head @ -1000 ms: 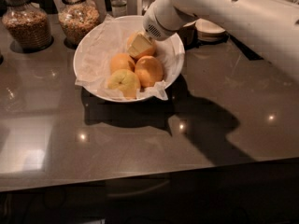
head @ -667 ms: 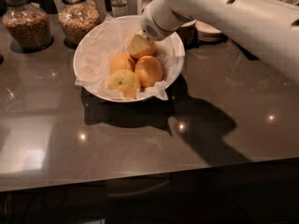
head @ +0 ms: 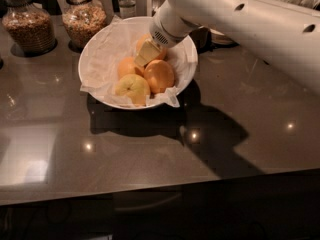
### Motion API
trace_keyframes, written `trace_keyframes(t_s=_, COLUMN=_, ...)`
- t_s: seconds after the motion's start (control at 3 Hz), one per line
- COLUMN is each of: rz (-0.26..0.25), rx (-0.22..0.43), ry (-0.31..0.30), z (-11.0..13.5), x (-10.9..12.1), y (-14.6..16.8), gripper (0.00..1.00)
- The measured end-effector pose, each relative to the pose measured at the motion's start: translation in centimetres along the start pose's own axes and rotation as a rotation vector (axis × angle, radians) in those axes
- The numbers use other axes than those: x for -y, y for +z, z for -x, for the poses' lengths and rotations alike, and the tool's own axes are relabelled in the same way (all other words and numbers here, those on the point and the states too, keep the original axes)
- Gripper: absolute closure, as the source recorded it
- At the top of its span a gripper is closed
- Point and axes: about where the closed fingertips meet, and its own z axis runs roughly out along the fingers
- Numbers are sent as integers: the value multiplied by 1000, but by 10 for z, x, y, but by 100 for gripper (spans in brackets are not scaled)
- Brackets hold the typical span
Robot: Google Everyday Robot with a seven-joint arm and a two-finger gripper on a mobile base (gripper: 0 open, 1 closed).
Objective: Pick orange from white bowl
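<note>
The white bowl (head: 95, 59), lined with crumpled white paper, stands on the dark counter. It holds three oranges and a yellow-green fruit (head: 132, 88). The largest-looking orange (head: 159, 75) lies at the front right, and a smaller one (head: 126, 66) lies to its left. A third orange (head: 141, 40) at the back is partly hidden by my gripper (head: 145, 53). The gripper is down inside the bowl, between the back orange and the front two, and touches or nearly touches them. My white arm (head: 235, 19) comes in from the upper right.
Two glass jars of grains (head: 27, 26) (head: 84, 16) stand behind the bowl on the left. A bottle (head: 127, 3) and a pale dish (head: 220, 36) are at the back. The counter's front edge (head: 160, 184) runs across the lower part of the view.
My gripper has barely moved inside the bowl. The fruits have not visibly moved.
</note>
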Motion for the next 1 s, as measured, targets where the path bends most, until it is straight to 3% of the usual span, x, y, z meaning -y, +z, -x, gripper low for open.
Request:
trace_keyframes(t_s=0.33, rz=-7, rx=-38, ry=0, z=-7, x=1, y=8, gripper=21)
trace_keyframes(t_s=1.0, rz=-3, rx=-67, ry=-11, z=-7, x=1, y=18, gripper=37)
